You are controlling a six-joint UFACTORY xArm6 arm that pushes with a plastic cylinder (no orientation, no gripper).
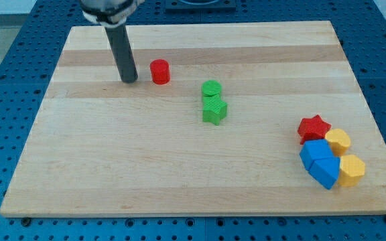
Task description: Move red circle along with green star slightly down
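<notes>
camera view, the only one. my tip [129, 80] sits on the wooden board [112, 167] in its upper left part, just to the view's left of the red circle [159, 71]. a narrow strip of bare wood shows between tip and block, so they are near but apart. the rod rises straight up from the tip and leaves the frame at the view's top. there are no fingers on this arm: it ends in the plain rod, holding nothing, so nothing here is open or closed.

the red circle stands upright on its flat end, alone, in the upper left of the board.

the green star [214, 110] lies down and to the view's right of the red circle, well apart from it, near the board's middle. a green circle [211, 89] sits directly above the star toward the view's top, touching it or very nearly so; i cannot tell which.

a cluster lies at the view's lower right. a red star [313, 127] is at its top left. a yellow block [338, 141] is just to the right of it, shape unclear. a blue block [319, 163] of angular shape lies below the red star. a second yellow block [351, 170], roughly hexagonal, is pressed against the blue block's right side.

the board rests on a blue perforated table [5, 60].
</notes>
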